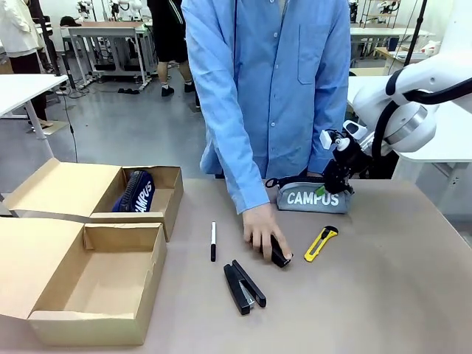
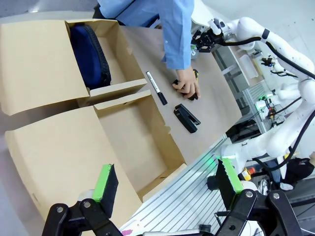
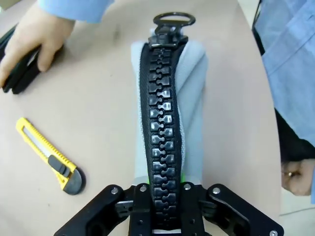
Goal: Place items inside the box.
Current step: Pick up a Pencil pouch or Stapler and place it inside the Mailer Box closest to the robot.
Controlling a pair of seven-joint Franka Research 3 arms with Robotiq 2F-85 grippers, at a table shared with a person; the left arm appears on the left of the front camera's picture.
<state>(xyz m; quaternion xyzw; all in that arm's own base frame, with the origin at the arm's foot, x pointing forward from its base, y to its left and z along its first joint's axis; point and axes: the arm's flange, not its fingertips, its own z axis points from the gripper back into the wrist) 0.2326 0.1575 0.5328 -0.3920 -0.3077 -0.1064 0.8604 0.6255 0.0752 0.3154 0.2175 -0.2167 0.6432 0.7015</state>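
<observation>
Right fingers [image 3: 140, 201] clamp the end of the grey CAMPUS pencil case [image 1: 313, 198] on the desk [image 1: 383, 295]. Left fingers [image 2: 104, 181] hang spread above cardboard boxes [image 2: 49, 152]; a person's hand [image 1: 262, 230] covers a stapler [image 1: 279, 256].

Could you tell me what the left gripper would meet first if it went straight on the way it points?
Most likely the floor of the empty nearer cardboard box, though depth is unclear.

Front cam across table [image 1: 383, 295], wrists look down
</observation>
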